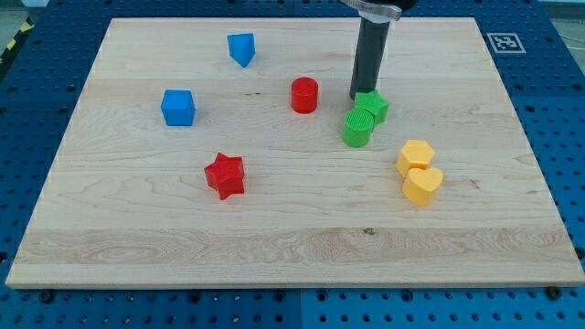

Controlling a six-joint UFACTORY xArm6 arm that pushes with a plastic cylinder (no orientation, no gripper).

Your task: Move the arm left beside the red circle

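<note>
**My tip stands just right of the red circle, against the green star**

The board is pale planked wood with visible grain, lying on a blue perforated table. A black-and-white marker tag sits at the board's top right corner.

The blocks look like matte moulded plastic. The red circle is a short upright cylinder, above the board's middle; being round, it has no long axis and no facing direction, only its flat top turned upward. My tip is the lower end of a smooth dark rod, a plain rod end with nothing to open or close and holding nothing. It rests on the wood to the view's right of the red circle, apart from it with bare board between, and appears to touch the upper left edge of the green star. A ribbed green cylinder lies just below that star, touching it.

A yellow hexagon and a yellow heart sit together further to the lower right. A red star lies below and left of the red circle, well apart. A blue cube is at the view's left, and a blue wedge-like block is near the top edge.

Bare wood surrounds the red circle on every side, widest to its left and below; the bottom third of the board holds no blocks.
</note>
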